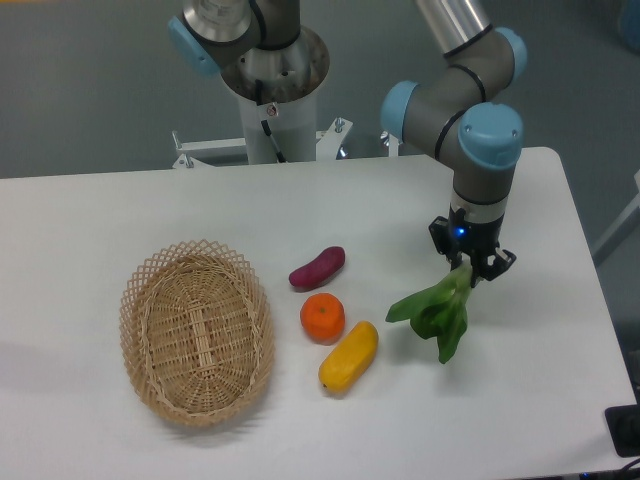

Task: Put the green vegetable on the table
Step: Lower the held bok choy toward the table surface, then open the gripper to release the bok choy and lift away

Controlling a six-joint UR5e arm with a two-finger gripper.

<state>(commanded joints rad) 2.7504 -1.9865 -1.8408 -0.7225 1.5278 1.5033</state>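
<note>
The green vegetable [437, 312] is a floppy leafy green with a pale stalk end. It hangs from my gripper [469, 270], which is shut on the stalk end. Its dark leaves droop down and to the left, and their tips reach the white table [520, 400] or hover just over it; I cannot tell which. The gripper points straight down over the right half of the table.
A yellow fruit [349, 356], an orange [322, 316] and a purple sweet potato [317, 267] lie left of the vegetable. A woven wicker basket [197, 331] stands at the left. The table's right edge is close to the gripper.
</note>
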